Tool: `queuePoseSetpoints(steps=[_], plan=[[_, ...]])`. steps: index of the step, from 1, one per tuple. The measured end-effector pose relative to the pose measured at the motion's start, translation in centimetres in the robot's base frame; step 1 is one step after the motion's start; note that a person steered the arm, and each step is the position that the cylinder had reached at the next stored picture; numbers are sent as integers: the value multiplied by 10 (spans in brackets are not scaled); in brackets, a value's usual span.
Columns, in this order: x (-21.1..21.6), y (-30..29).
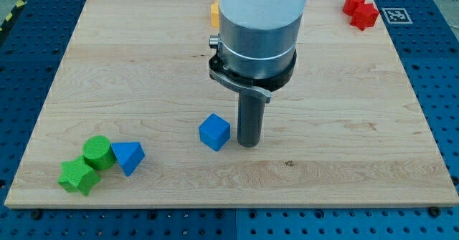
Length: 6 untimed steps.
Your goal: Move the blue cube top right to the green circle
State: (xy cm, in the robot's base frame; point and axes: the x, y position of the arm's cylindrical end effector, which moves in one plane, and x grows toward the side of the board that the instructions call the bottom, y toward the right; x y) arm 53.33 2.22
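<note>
My tip rests on the wooden table just right of the blue cube; the rod carries no hand. The green circle sits near the view's bottom left, well apart from the cube.

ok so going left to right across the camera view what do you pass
green star-shaped block → green cylinder → blue wedge-shaped block → blue cube → my tip, just to the view's right of the blue cube → red blocks at the view's top right. The orange block behind the arm is left out.
</note>
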Motion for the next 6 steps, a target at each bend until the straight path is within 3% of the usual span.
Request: queuePoseSetpoints(steps=[2,6], plan=[[-7,-11],[-7,-110]])
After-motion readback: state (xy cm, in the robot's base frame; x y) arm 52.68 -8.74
